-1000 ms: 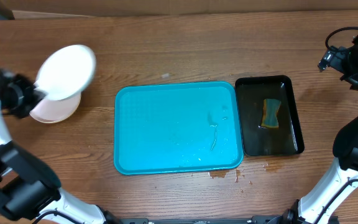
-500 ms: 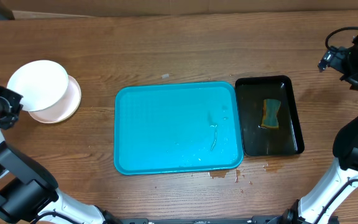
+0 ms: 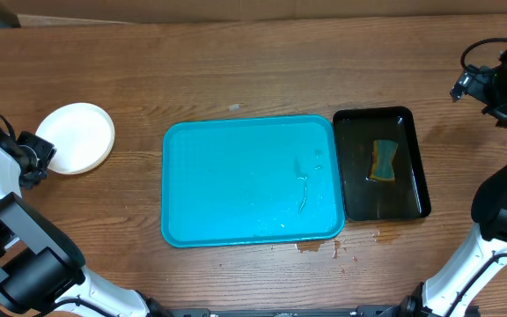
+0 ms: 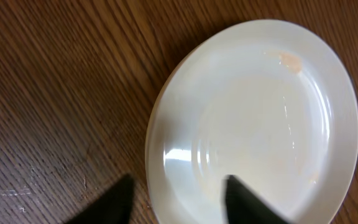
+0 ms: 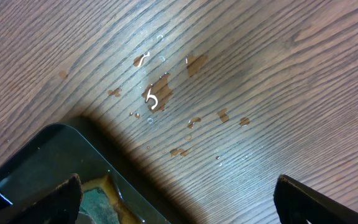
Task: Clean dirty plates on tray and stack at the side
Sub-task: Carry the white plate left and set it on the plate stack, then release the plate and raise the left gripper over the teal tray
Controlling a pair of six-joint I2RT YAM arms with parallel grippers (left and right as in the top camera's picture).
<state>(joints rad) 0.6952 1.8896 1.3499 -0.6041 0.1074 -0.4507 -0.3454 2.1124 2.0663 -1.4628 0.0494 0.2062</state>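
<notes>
Stacking step judged near done: plates (image 3: 76, 150) lay piled on bench (image 3: 236, 70) well left of tray (image 3: 252, 180), which held none; left hand (image 4: 179, 186) spread over the pile's rim, right hand (image 5: 178, 180) spread and idle; next move called for lifting left hand clear without nudging pile.

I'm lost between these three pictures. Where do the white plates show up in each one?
Overhead: the plates sit stacked at the far left, left of the blue tray.
Left wrist: they fill the centre and right of the picture.
Right wrist: not in it; only a corner of the black tray shows.
Shared landmark: the wooden table, seen in all three.
</notes>
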